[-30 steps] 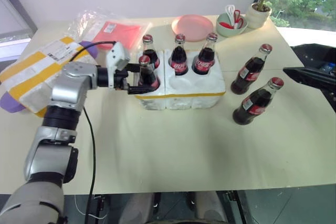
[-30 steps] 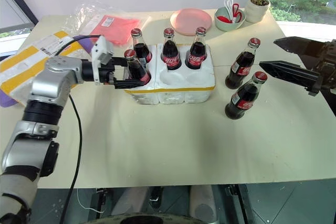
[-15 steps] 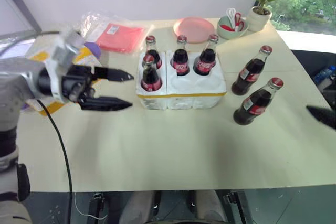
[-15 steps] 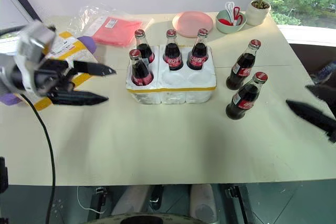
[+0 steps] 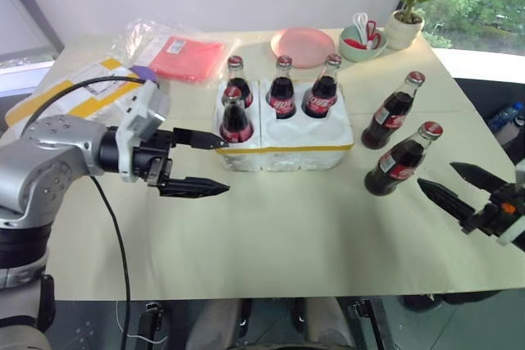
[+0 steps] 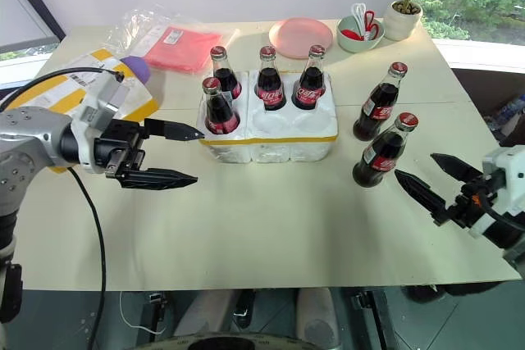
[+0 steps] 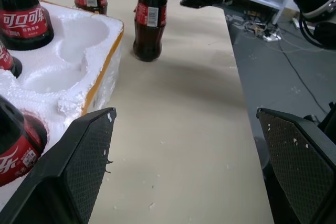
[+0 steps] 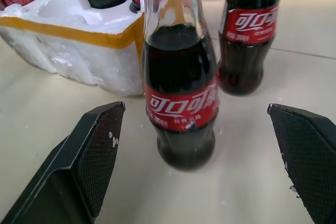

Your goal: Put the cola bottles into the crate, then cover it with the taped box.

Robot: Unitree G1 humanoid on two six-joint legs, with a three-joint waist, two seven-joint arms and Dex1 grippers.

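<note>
The crate (image 5: pixel 283 152) stands mid-table with several cola bottles (image 5: pixel 281 88) upright in its holes; the front-left one (image 5: pixel 235 117) is in place, and the two holes beside it are empty. Two loose cola bottles (image 5: pixel 394 111) (image 5: pixel 400 161) stand on the table to the crate's right. My left gripper (image 5: pixel 223 166) hovers open and empty just left of the crate. My right gripper (image 5: pixel 436 175) is open and low, right of the nearer loose bottle (image 8: pixel 181 93), which stands ahead between its fingers without touching them. The taped box (image 6: pixel 78 88) lies at far left, partly behind my left arm.
A red packet in clear plastic (image 5: pixel 184 47), a pink plate (image 5: pixel 301 45), a green bowl (image 5: pixel 361 38) and a potted plant (image 5: pixel 406 6) line the far edge. A purple object (image 5: pixel 144 74) pokes out by the taped box. Bare tabletop lies in front of the crate.
My left gripper let go of the front-left bottle, now standing in the crate, and drew back to the left. My right gripper came down beside the nearer loose bottle.
</note>
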